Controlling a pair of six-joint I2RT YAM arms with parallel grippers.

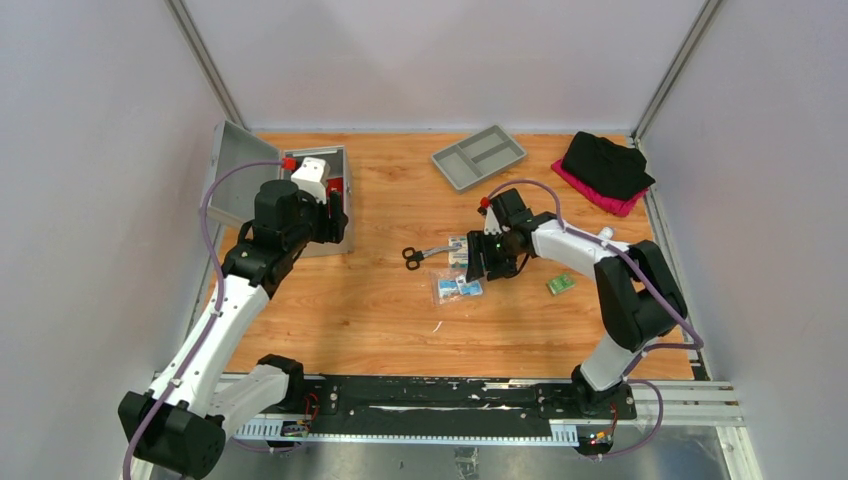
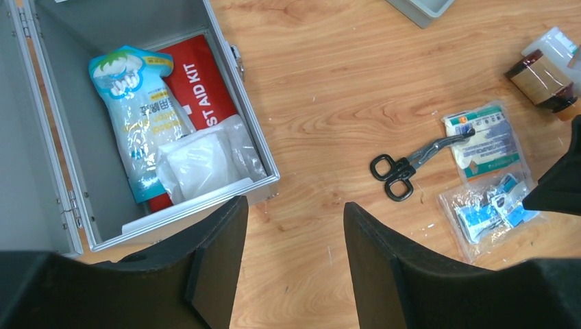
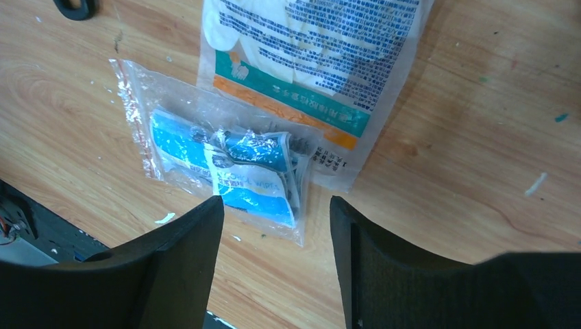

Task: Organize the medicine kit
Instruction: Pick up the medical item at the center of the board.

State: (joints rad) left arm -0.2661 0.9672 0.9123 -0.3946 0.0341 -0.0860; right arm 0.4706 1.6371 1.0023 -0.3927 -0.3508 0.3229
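**Right claw (image 3: 277, 212) poised over the sachet bag (image 3: 226, 164); both claws apart, empty.**

The bag lies well right of the open medicine kit (image 2: 82, 157); the left claw (image 2: 296, 212) hangs by the kit's near corner. I judge a drop on the bag's bulky middle best, avoiding the overlapped printed packet (image 3: 308, 55). Only the left wrist view shows the kit's contents, including the red pouch (image 2: 199, 82); the top view mostly hides them.

The scene is lit brightly and evenly from above, and only faint, soft shadows are cast on the wooden table (image 1: 400, 330) beside the arms. In the right wrist view small glints are caught on the clear zip bag (image 3: 226, 164) and its print is rendered slightly soft. The right gripper's fingers (image 3: 171, 274) are shown dark and out of focus along the bottom edge.
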